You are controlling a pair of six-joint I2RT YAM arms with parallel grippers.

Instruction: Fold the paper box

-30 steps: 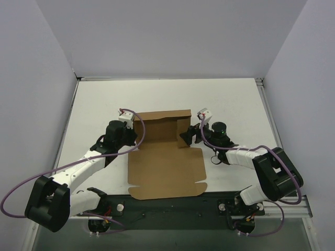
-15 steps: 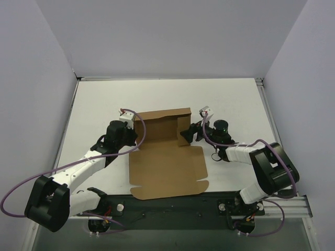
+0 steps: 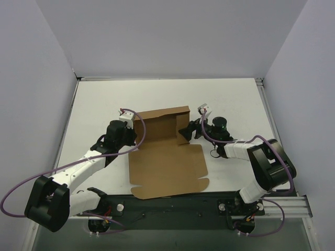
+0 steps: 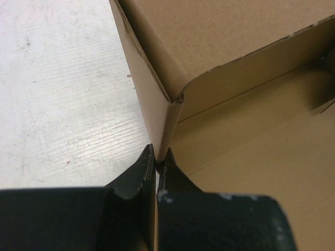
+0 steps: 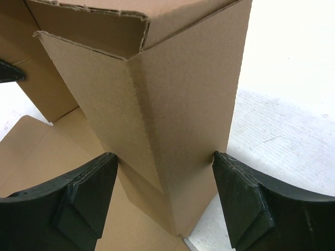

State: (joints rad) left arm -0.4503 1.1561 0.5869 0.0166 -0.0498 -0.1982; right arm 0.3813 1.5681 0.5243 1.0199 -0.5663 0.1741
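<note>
My left tool [image 4: 157, 156] pinches a wall of the plain brown cardboard paper box [image 4: 251, 172] to keep it upright. My right tool [image 5: 163, 157], spread wide, straddles the opposite corner.

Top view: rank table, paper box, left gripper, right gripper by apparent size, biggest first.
1. table
2. paper box
3. left gripper and right gripper: these look about alike, both small and dark against the box walls, so I won't rank them.
</note>
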